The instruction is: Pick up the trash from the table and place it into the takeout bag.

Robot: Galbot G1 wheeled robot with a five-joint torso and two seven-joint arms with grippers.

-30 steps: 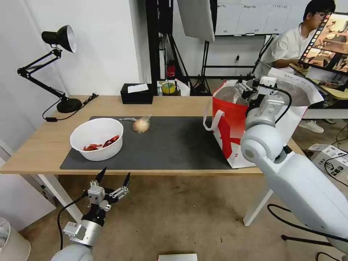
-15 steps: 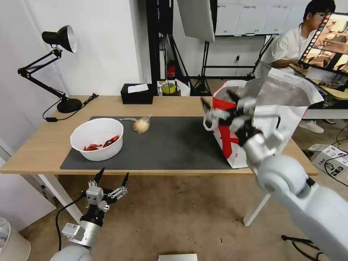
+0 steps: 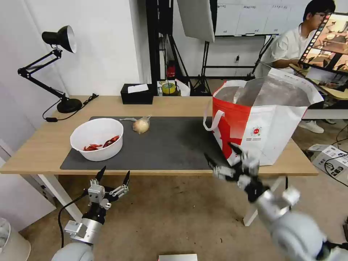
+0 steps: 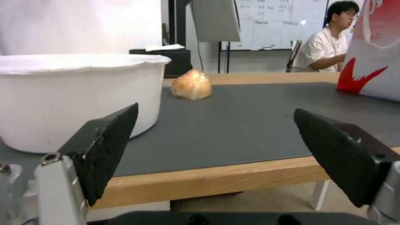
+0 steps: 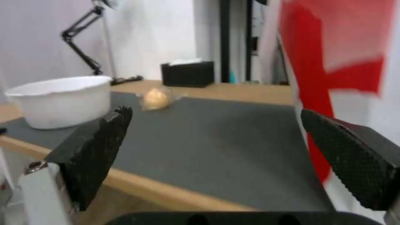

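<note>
Right gripper (image 3: 225, 160): lower right of head view, jaws spread, empty; I judge it dropped off at takeout bag (image 3: 268, 119).
Left gripper (image 3: 113, 176): lower left, jaws spread, parked before white bowl (image 3: 96, 138).

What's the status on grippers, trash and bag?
Right gripper empty, jaws open, at table's near edge beside takeout bag. Left gripper open, below table edge. White bowl and knotted bag on mat. Nothing blocking.

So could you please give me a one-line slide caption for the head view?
Both open hands, left and right, hover off the table's front edge.
</note>
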